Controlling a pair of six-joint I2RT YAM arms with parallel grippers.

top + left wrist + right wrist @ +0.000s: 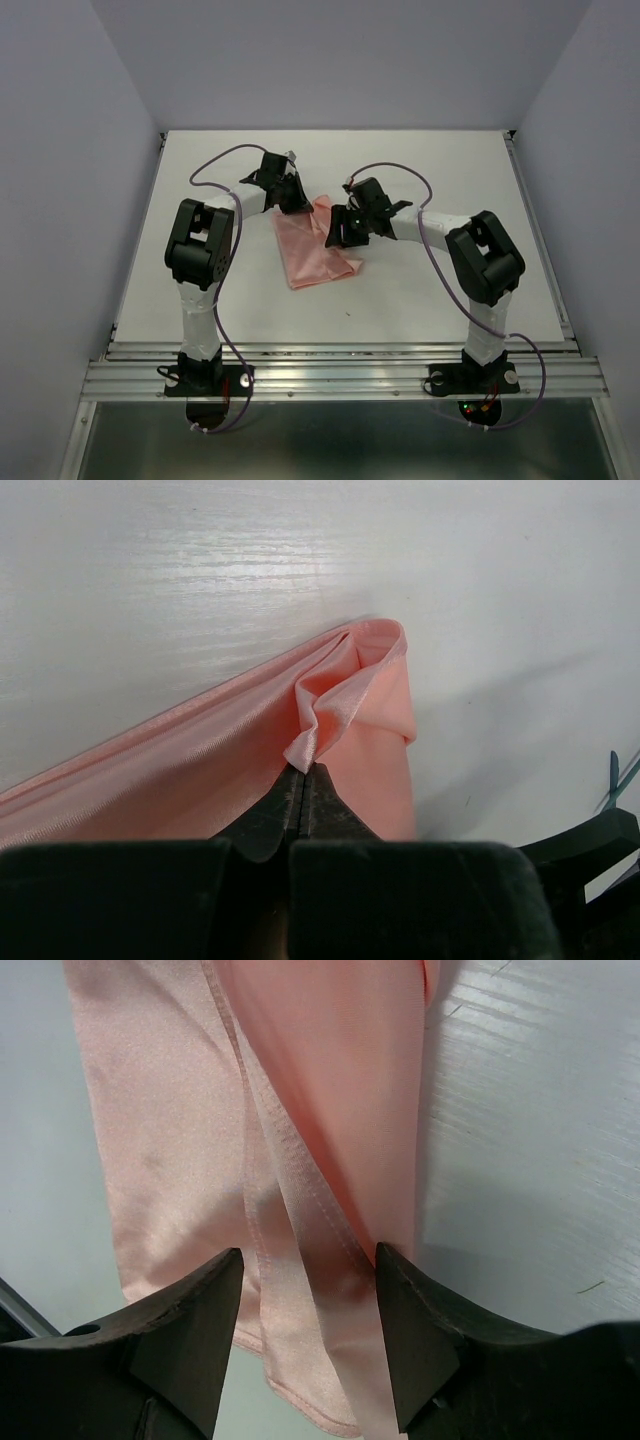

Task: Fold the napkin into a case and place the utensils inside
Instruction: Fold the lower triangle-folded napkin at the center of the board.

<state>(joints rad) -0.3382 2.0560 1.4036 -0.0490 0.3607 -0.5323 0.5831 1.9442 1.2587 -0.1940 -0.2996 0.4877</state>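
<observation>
Your left fingers (285, 805) are clamped on the bunched corner of the pink napkin (315, 250) at its 12 o'clock end, mid-counter (450, 310). Your right fingers (200, 1320) stand open astride the hem at 2 o'clock. Close on the hem alone, then pull both ends taut so the fold lands straight.

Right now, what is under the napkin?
Only the white table shows around the napkin. The cloth lies in folded layers, and anything beneath them is covered, so I cannot tell.
</observation>
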